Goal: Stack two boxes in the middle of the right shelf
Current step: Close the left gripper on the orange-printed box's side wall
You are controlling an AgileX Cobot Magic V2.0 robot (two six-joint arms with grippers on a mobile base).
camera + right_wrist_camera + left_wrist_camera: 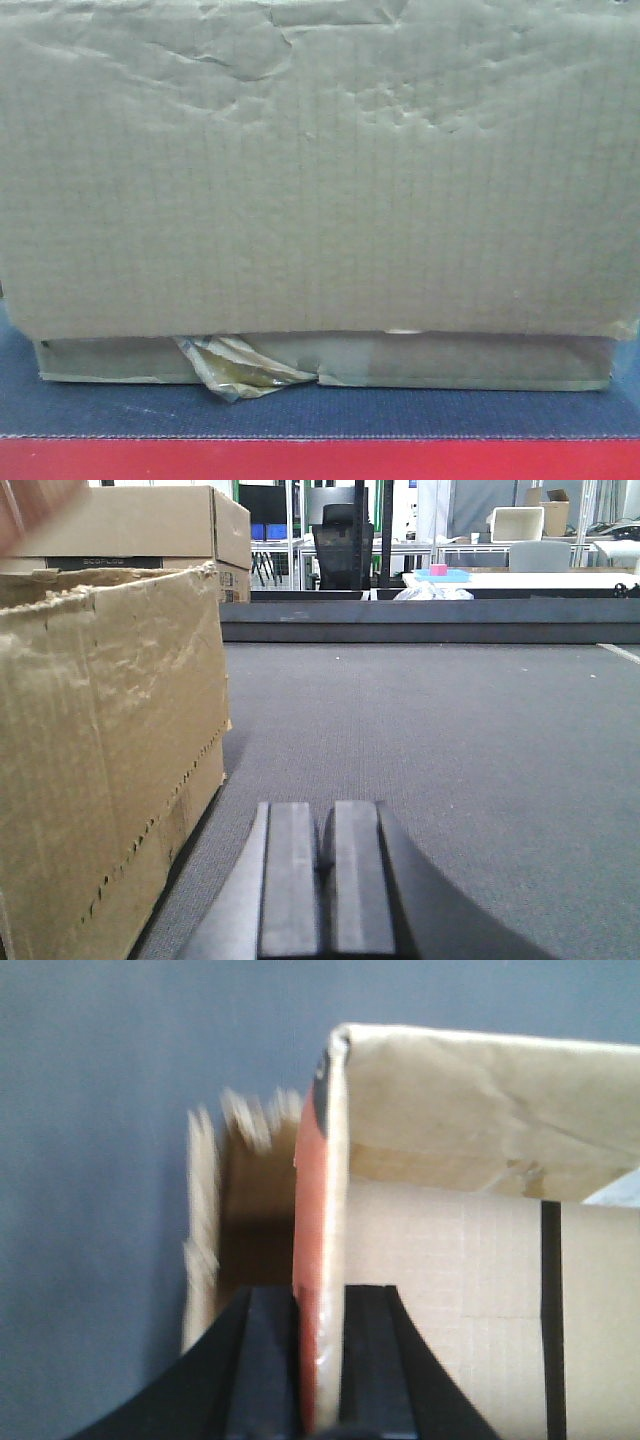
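Tall box [320, 170] sits stacked on the thin box [480, 362]; the left pincer grips cardboard and the right one is closed on nothing.

Seen from the front, the tall box's wrinkled face fills nearly the whole view. It rests on the thin box, which lies flat on a dark blue surface [320, 410] near its red front edge [320, 460], with a crumpled yellowish tape scrap [235, 372] sticking out of the thin box's front. The left gripper [318, 1305] has its black fingers pressed on either side of an upright, orange-faced carton wall [318, 1210]; whether that wall belongs to a stacked box I cannot tell. The right gripper [327, 830] has its pads touching with nothing between them, low over a grey tabletop [450, 760], just beside a torn-edged carton [110, 740].
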